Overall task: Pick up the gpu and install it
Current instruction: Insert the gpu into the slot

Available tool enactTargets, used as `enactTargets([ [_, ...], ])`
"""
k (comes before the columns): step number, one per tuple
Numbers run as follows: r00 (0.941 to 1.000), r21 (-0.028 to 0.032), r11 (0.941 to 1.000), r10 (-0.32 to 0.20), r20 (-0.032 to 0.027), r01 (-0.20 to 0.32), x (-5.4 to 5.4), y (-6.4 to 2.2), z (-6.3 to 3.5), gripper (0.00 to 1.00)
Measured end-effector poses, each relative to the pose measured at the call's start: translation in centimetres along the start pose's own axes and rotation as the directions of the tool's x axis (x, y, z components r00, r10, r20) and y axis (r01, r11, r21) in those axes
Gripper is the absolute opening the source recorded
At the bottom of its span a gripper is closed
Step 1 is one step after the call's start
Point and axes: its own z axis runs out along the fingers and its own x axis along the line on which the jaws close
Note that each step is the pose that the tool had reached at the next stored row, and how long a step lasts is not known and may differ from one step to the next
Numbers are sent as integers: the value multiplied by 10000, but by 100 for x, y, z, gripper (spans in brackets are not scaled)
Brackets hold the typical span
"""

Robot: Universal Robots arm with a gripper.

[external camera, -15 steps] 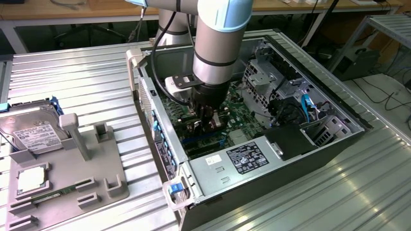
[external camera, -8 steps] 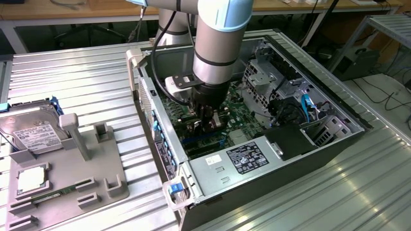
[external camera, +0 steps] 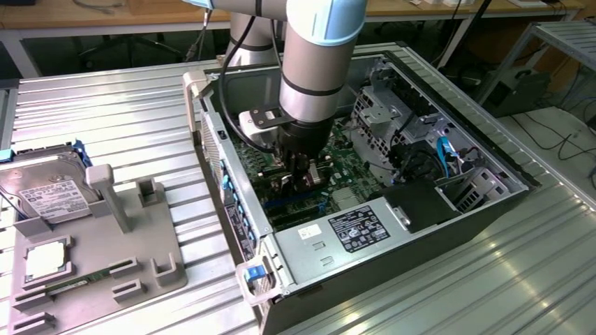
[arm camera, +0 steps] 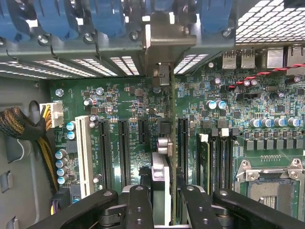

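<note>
**Exterior view.** We record bright, even light from overhead.
- Glare: white streaks run along the slatted metal table (external camera: 521,279) at the exterior view's right.
- Highlight: a soft sheen runs down the silver sleeve of the robot arm (external camera: 312,63).
- Shadow: the inside of the computer case (external camera: 484,146) sits in shade, and the arm darkens the motherboard (external camera: 349,167) beneath it.

**Wrist view.** We note the motherboard evenly lit.
- Overexposure: the perforated panel (arm camera: 271,19) is washed almost white.
- Dark areas: the gripper fingers (arm camera: 138,205) read as near-black.
- Glint: the gpu (arm camera: 160,179) edge gleams pale between them.
</note>
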Motion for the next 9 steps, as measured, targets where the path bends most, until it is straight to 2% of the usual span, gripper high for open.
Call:
enactTargets([
  [9, 10000, 1, 10000, 1, 1, -1, 0, -1, -19, 29],
])
